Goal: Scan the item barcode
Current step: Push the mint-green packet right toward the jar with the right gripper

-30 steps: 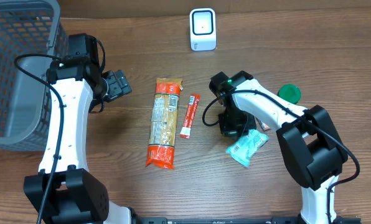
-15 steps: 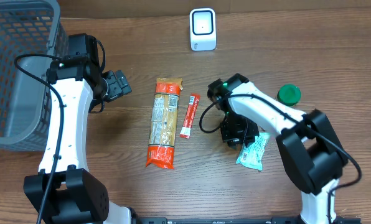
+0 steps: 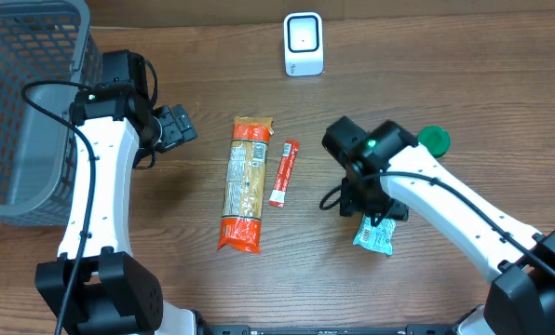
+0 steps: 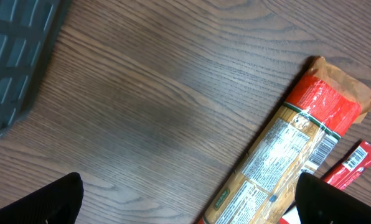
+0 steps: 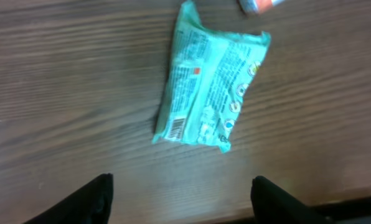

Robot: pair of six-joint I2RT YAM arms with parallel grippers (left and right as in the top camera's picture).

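The item, a teal snack packet (image 5: 210,109), lies flat on the wooden table with a barcode on its lower left corner facing up. My right gripper (image 5: 182,202) hovers open just short of it, nothing between its fingers; from overhead the right gripper (image 3: 374,207) covers the packet's (image 3: 375,236) top end. The white barcode scanner (image 3: 304,44) stands at the table's far edge. My left gripper (image 3: 177,127) is wide open and empty, over bare wood left of a long orange pasta packet (image 4: 297,149).
A red stick sachet (image 3: 284,172) lies beside the pasta packet (image 3: 245,183). A green lid (image 3: 433,140) sits just beyond my right forearm. A grey basket (image 3: 26,102) fills the left edge. An orange object (image 5: 260,5) peeks in above the teal packet.
My right gripper has opened and let go of the teal packet, which turned and now rests on the table. The right arm swung rightward. The left arm has not moved.
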